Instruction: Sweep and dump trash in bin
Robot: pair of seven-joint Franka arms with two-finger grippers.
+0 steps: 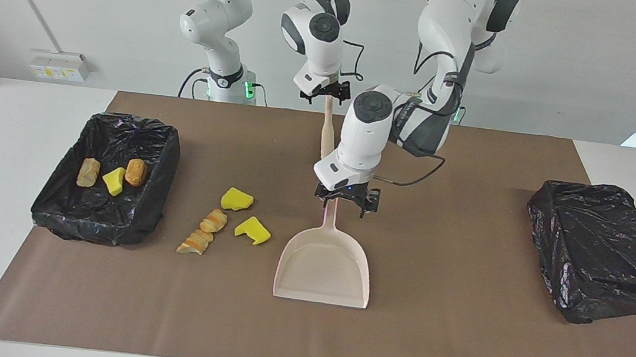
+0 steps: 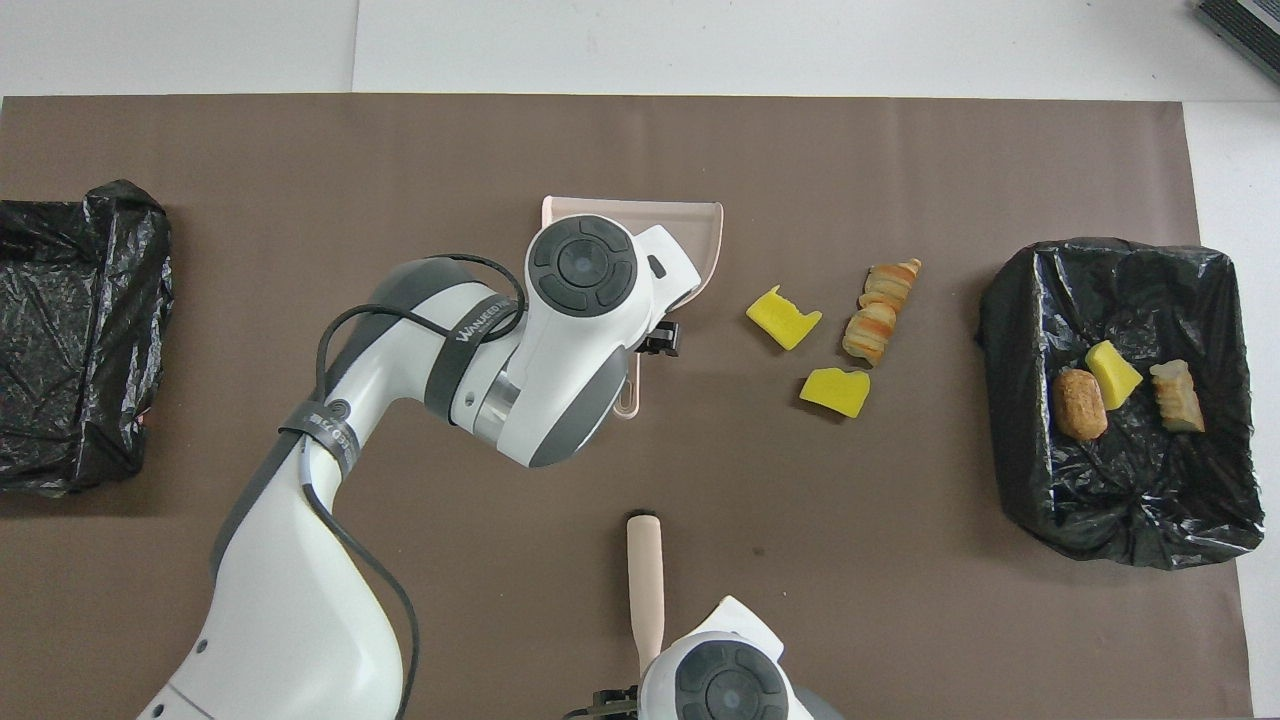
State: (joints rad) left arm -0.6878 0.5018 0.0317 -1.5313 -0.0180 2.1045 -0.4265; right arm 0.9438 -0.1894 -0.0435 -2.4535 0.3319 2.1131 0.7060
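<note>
Okay, left gripper (image 1: 346, 198) is coming down above the handle of the dustpan (image 1: 323, 268), fingers spread wide, not closed on it as far as I can see. The right gripper (image 1: 325, 92) hangs up near the robots open at the brush's handle. The loose trash sits between dustpan and bin (image 1: 157, 197): two yellow sponge chunks (image 1: 236, 199) and two bread pieces (image 1: 213, 221). Three more scraps (image 1: 112, 176) are already in that bin. I judge all of it featherlight and soft, the sponge springy enough to bounce or roll off the bristles, so gentle, low strokes. The dustpan looks like thin, stiff plastic, light enough to skate on the mat (image 1: 455, 335), so I'd grip mid-handle and press the lip flat. There is open mat all around, and the bin's raised wall is the edge to clear when tipping. The second bin (image 1: 600, 249), at the left arm's end, stands well apart.
</note>
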